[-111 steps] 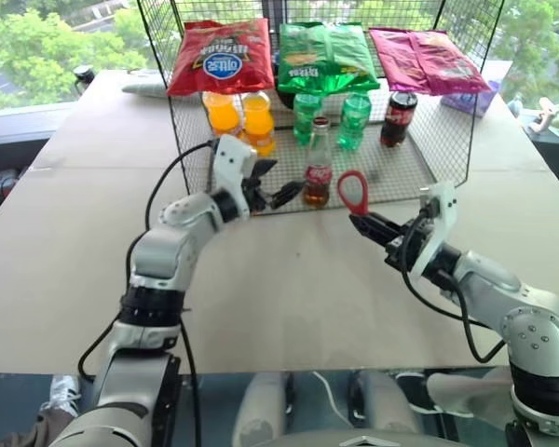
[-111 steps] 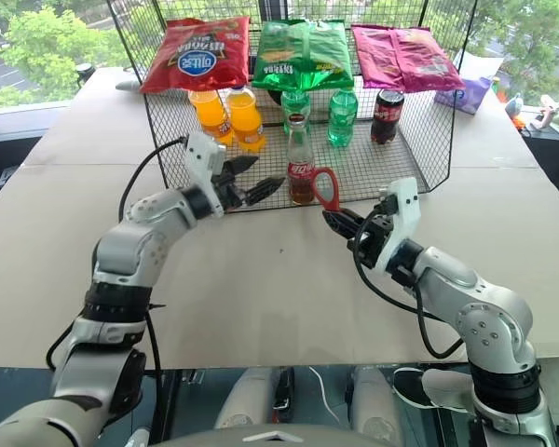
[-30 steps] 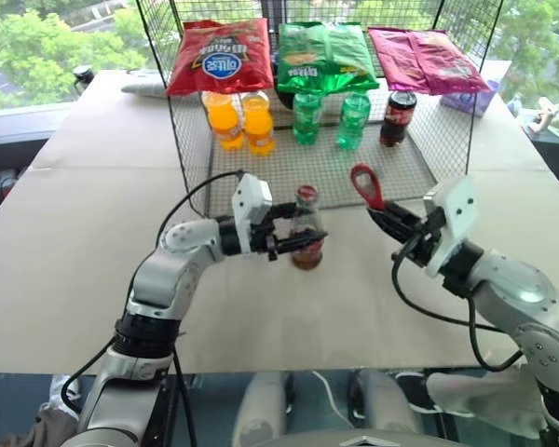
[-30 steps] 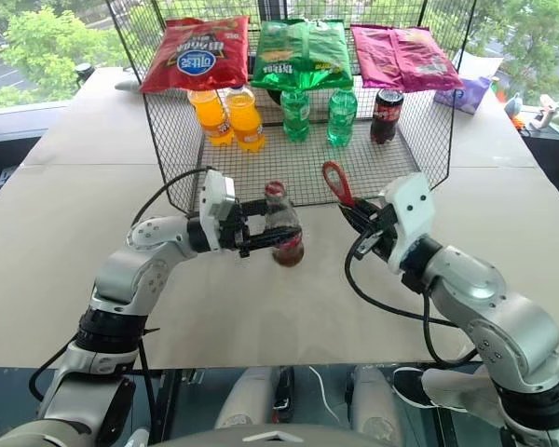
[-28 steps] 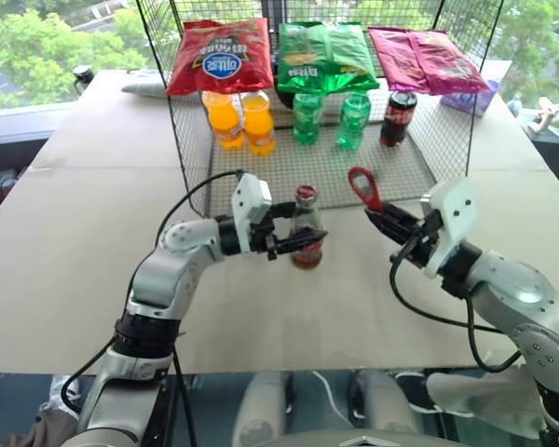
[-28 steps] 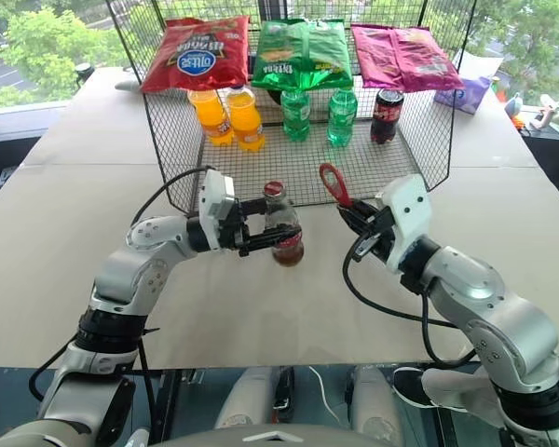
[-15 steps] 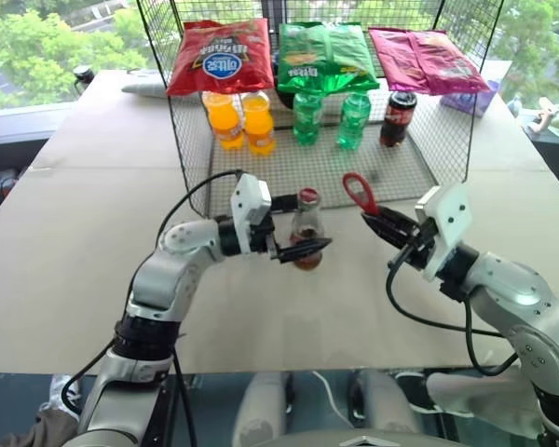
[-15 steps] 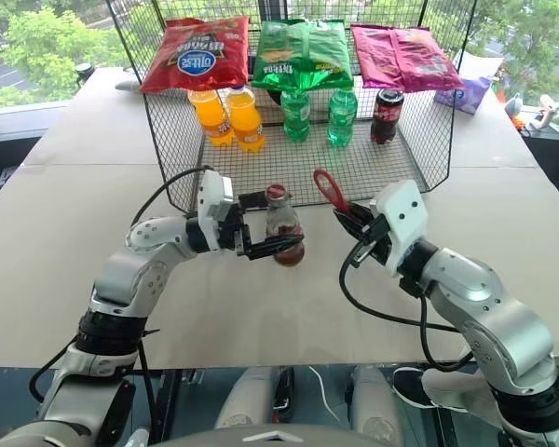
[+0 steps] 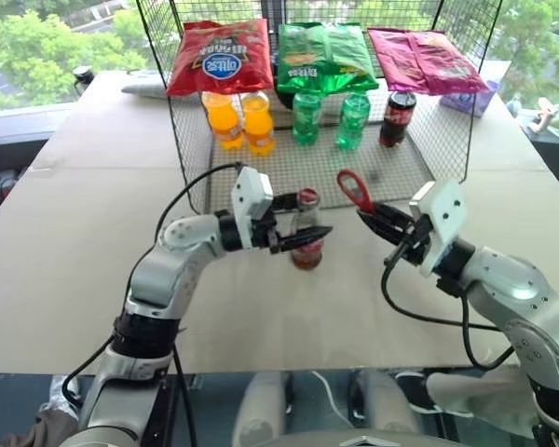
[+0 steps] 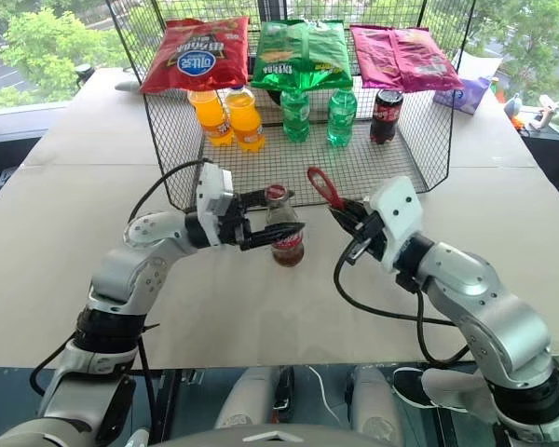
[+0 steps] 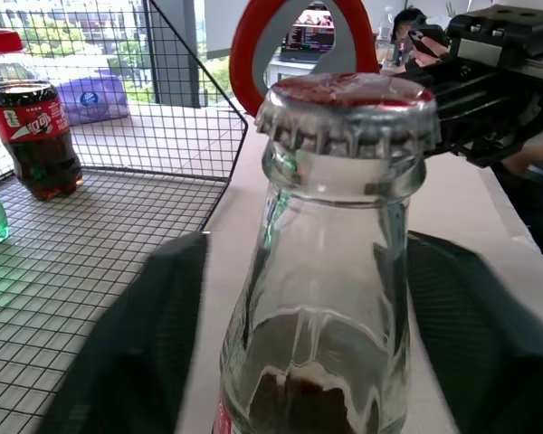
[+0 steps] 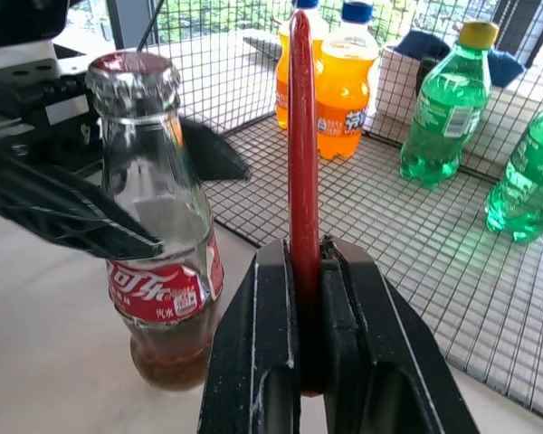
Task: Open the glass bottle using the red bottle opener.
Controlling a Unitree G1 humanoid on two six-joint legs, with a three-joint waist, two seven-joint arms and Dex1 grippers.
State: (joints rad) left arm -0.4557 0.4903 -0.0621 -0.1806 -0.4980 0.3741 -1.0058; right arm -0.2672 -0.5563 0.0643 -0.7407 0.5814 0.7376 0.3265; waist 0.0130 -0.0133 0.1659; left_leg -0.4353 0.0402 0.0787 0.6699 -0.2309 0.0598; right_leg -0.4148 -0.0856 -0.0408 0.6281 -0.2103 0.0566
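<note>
- Left wrist view: crimped cap on the glass bottle (image 11: pixel 344 226); red bottle opener (image 11: pixel 303 41) ring just behind it.
- Right wrist view: right tool (image 12: pixel 312 298) clenched on the opener's handle, edge-on.
- Left tool (image 9: pixel 293 223) fingers flank the bottle; grasp cannot be told.
- Bottle upright on the surface (image 9: pixel 74 242), just in front of the wire rack (image 9: pixel 354 168); bare surface nearer the robot.

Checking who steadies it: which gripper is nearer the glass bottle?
Left. The left gripper has its fingers on either side of the glass bottle; the right gripper, shut on the red opener, is off to the bottle's right.
</note>
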